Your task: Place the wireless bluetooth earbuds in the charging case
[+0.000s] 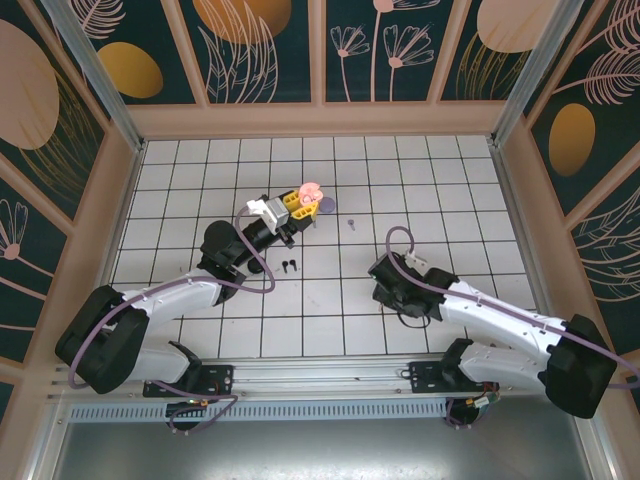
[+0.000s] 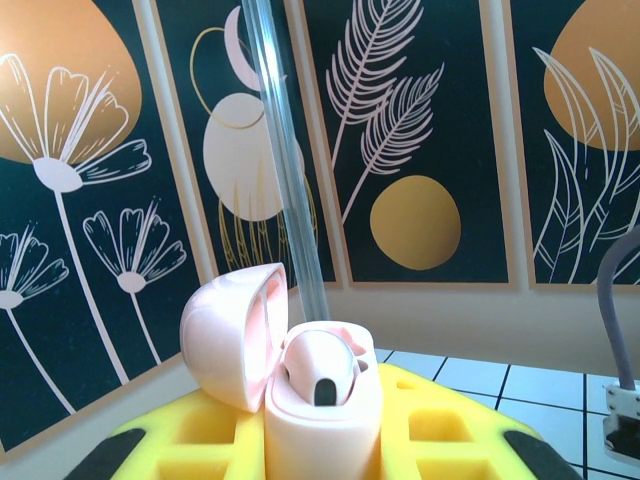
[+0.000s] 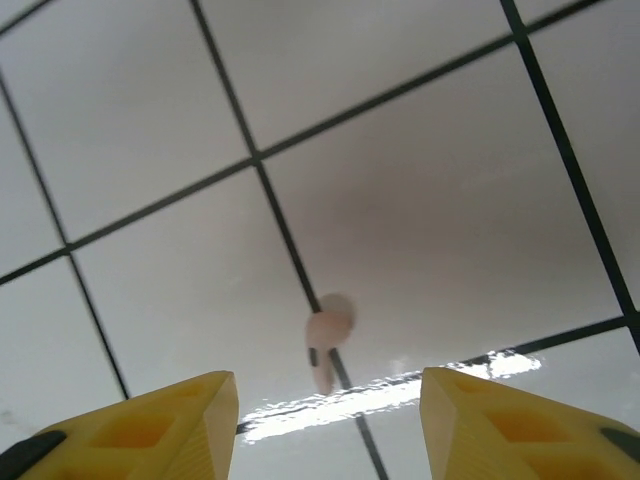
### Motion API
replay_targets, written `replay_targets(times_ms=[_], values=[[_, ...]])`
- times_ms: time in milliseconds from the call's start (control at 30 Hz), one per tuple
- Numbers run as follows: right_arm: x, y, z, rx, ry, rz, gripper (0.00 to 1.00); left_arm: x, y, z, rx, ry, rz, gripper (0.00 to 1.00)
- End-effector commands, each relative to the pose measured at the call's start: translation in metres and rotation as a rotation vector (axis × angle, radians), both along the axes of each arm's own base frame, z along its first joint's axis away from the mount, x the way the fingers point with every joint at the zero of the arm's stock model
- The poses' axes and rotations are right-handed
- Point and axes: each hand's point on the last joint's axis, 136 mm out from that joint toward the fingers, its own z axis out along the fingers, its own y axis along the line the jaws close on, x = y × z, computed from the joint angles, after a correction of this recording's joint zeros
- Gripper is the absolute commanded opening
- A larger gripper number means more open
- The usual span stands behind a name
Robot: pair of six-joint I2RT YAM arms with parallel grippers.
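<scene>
Pink earbud (image 3: 325, 338) lies beneath right gripper (image 3: 328, 410), jaws parted; tiny, could squirt sideways on closing. Left gripper (image 1: 298, 208) clamps open case (image 2: 320, 400).

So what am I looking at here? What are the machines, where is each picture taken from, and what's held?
Two robot arms stand on a tiled table. One picture looks down from above; the others come from a camera on each wrist, so the yellow prongs are that arm's claw. The left claw grips an open pink case with a bud inside. The right claw is open above another pink bud lying on the table. Two black buds and a lilac bud lie loose too.
</scene>
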Motion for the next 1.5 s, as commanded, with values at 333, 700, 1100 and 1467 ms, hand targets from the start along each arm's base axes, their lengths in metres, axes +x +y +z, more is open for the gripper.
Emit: replay_targets(times_ms=[333,700,1100,1467], values=[[0.007,0.009,-0.025,0.035,0.028,-0.061,0.45,-0.006,-0.002,0.007,-0.023,-0.019,-0.025,0.00],[0.013,0.014,-0.040,0.029,0.062,-0.044,0.40,-0.006,-0.002,0.007,-0.025,-0.016,-0.030,0.00],[0.008,0.013,-0.053,0.022,0.091,-0.033,0.36,-0.006,-0.003,0.008,-0.029,-0.017,-0.033,0.00],[0.007,0.015,-0.060,0.017,0.106,-0.018,0.32,-0.005,-0.002,0.008,-0.029,-0.011,-0.032,0.00]])
